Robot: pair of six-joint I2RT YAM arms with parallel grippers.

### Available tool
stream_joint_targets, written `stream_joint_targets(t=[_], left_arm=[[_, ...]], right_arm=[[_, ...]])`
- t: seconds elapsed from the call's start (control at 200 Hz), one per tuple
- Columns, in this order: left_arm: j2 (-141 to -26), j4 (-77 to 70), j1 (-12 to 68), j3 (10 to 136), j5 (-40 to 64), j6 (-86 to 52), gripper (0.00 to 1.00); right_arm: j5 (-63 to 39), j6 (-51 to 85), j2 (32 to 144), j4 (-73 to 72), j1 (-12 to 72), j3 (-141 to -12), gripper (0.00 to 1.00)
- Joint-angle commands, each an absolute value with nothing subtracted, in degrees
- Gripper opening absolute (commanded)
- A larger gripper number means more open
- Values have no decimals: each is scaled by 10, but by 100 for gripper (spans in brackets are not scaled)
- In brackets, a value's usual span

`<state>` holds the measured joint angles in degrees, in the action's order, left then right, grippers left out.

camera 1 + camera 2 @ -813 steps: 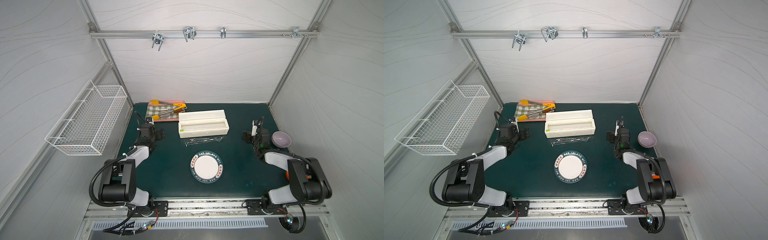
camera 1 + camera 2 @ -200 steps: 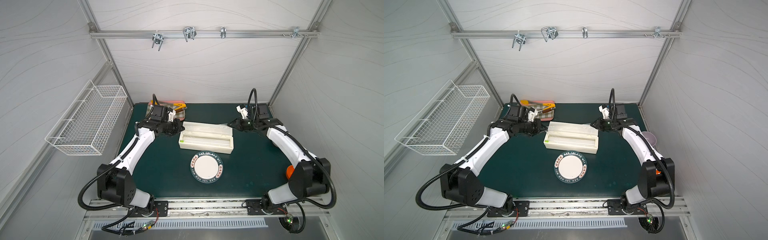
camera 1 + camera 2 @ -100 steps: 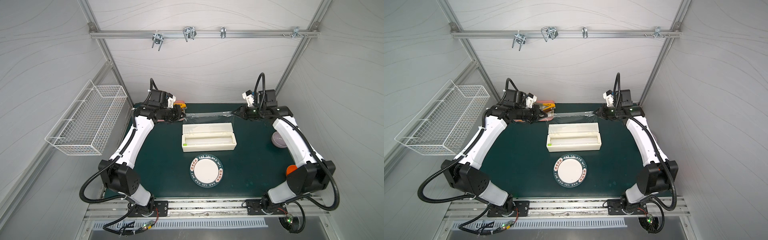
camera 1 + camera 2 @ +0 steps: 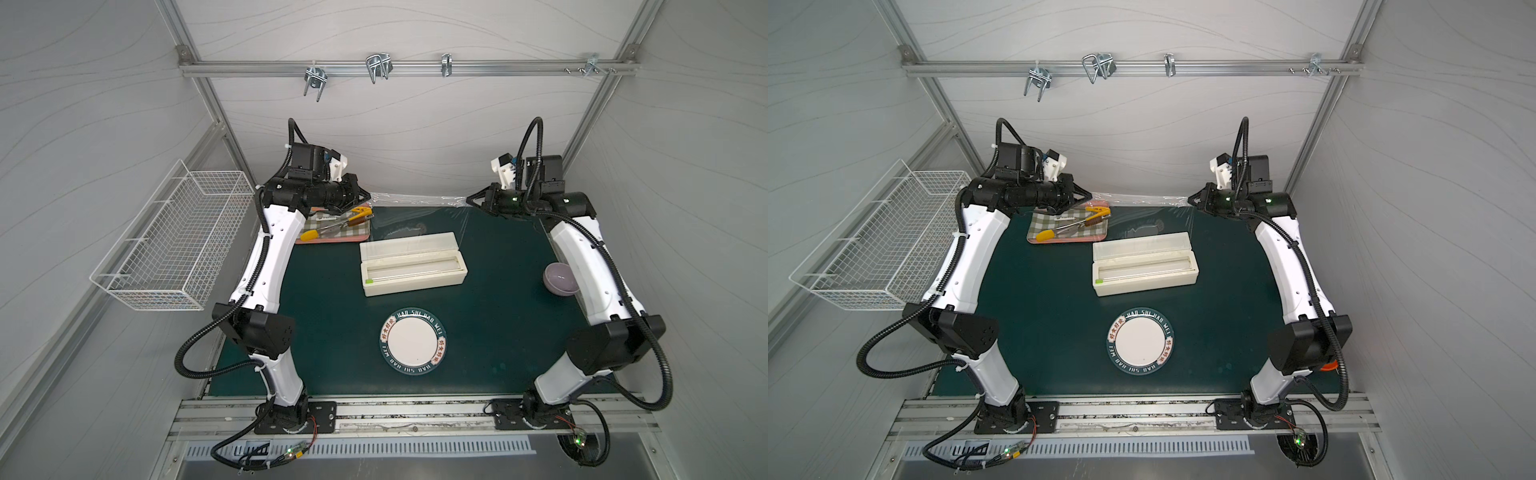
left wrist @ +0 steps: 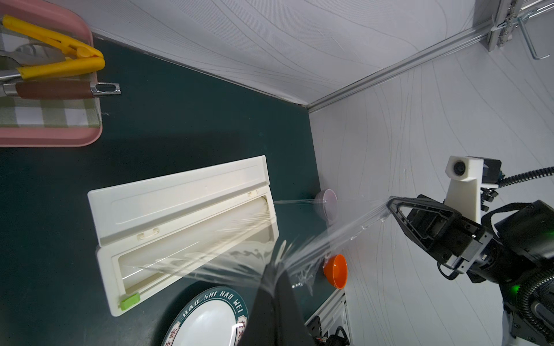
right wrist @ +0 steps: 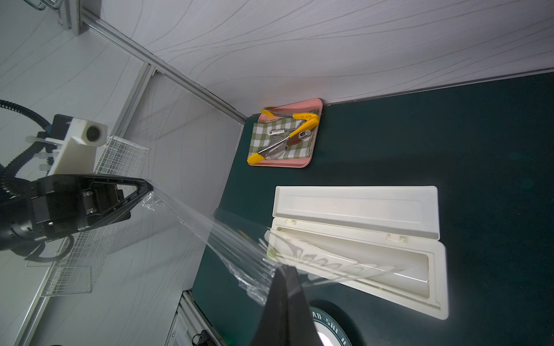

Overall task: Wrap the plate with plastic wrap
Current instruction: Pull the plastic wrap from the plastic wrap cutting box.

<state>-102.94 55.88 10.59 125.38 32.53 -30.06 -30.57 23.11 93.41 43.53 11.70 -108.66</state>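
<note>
My dark green table (image 4: 324, 291) carries a pink tray (image 5: 48, 138) at its far left corner and the open white dispenser box (image 4: 411, 266) mid-table. The plate (image 4: 412, 341) lies nearer the front, a purple bowl (image 4: 560, 279) sits at the right, and an orange bowl (image 5: 336, 271) is at the near right edge.

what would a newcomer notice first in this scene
A taut sheet of plastic wrap stretched in the air across the back of the table, pinched between the left fingers and right fingers. Below it lies the open white dispenser box, with the green-rimmed plate bare in front.
</note>
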Motion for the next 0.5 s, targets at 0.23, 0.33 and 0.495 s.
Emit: stream_joint_targets(t=[0.23, 0.33, 0.495], left_arm=[[-1019, 559, 76, 1355, 315, -310, 0], [-1014, 549, 70, 1361, 318, -319, 0], [-1001, 556, 67, 1362, 311, -320, 0]], right_arm=[[-277, 229, 919, 476, 97, -1167, 0], [-279, 230, 923, 486, 98, -1196, 0], [-280, 230, 910, 495, 97, -1192, 0]])
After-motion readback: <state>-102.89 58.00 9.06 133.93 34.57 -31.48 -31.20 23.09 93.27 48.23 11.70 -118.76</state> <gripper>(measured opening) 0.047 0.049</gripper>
